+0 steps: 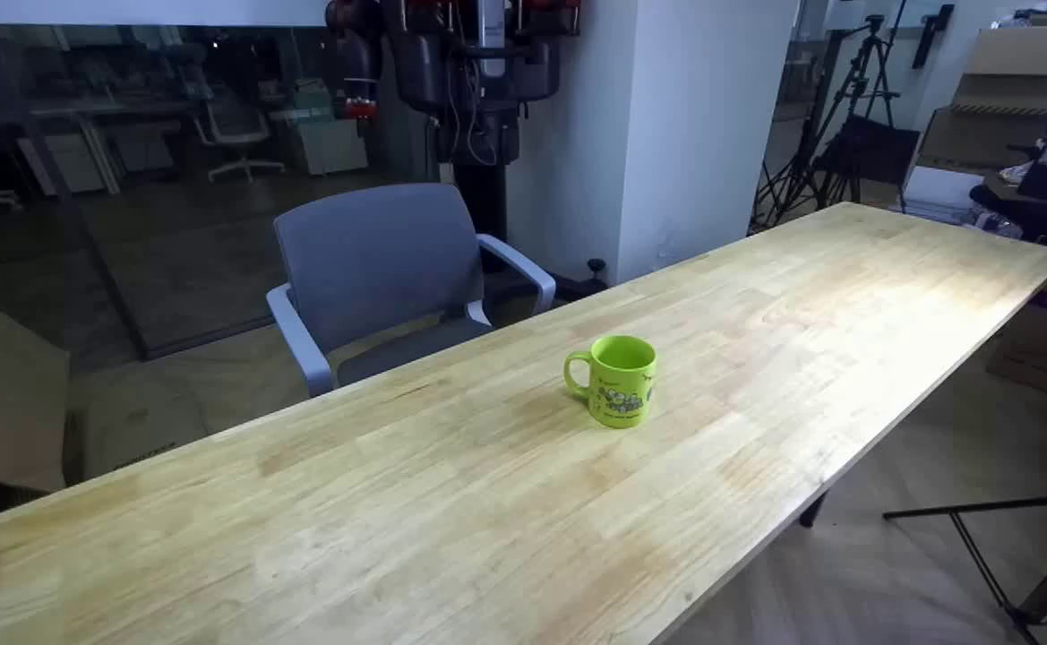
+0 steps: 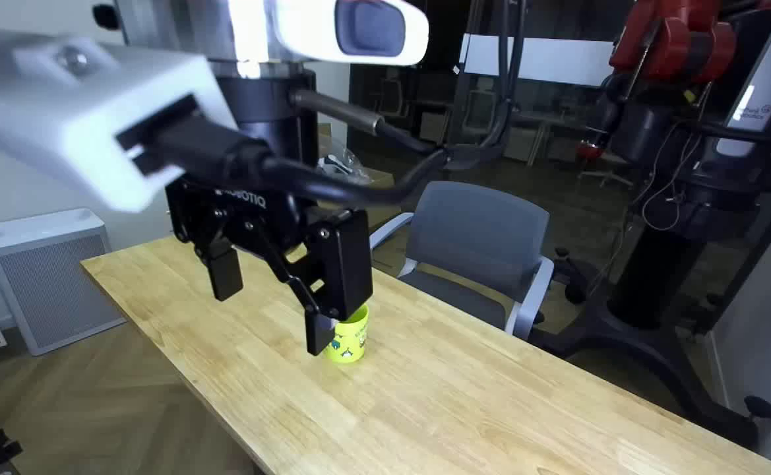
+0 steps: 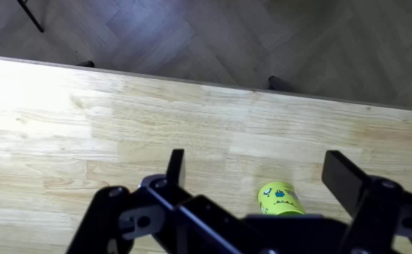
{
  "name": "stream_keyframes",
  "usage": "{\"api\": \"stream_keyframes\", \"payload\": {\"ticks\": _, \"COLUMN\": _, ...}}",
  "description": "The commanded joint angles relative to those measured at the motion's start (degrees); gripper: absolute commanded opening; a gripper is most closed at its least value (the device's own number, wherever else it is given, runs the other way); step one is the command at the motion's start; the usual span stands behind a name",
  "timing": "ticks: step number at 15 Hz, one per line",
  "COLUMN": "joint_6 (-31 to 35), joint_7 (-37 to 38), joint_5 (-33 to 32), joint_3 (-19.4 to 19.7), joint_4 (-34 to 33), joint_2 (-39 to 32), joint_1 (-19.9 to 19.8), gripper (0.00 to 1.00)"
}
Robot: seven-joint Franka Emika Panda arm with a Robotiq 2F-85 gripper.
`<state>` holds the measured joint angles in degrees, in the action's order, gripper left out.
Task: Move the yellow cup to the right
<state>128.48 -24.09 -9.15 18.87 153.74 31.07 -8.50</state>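
Observation:
The yellow cup is a lime-green mug with printed figures. It stands upright on the wooden table in both exterior views, with its loop handle visible in an exterior view. In the wrist view the cup shows low between the fingers, its rim side partly hidden by the gripper body. My gripper is open and empty, above the table, apart from the cup; one finger covers part of the cup in that exterior view. In the wrist view the gripper's fingers are wide apart with tabletop between them.
The long wooden table has its edge and floor beyond it in the wrist view. A grey chair stands at one long side. Another robot stands behind the chair. A cable hangs from my wrist.

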Motion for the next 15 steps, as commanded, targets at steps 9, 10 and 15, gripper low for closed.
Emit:
{"api": "stream_keyframes", "payload": {"ticks": 9, "joint_6": -0.1, "joint_7": -0.4, "joint_5": 0.5, "joint_3": -0.8, "joint_4": 0.0, "joint_2": -0.1, "joint_1": -0.7, "gripper": 1.0}}
{"api": "stream_keyframes", "payload": {"ticks": 10, "joint_6": -0.1, "joint_7": -0.4, "joint_5": 0.5, "joint_3": -0.8, "joint_4": 0.0, "joint_2": -0.1, "joint_1": -0.7, "gripper": 1.0}}
{"api": "stream_keyframes", "payload": {"ticks": 15, "joint_6": 3.8, "joint_7": 1.6, "joint_5": 1.3, "joint_3": -1.1, "joint_4": 0.1, "joint_2": -0.5, "joint_1": -0.8, "gripper": 1.0}}
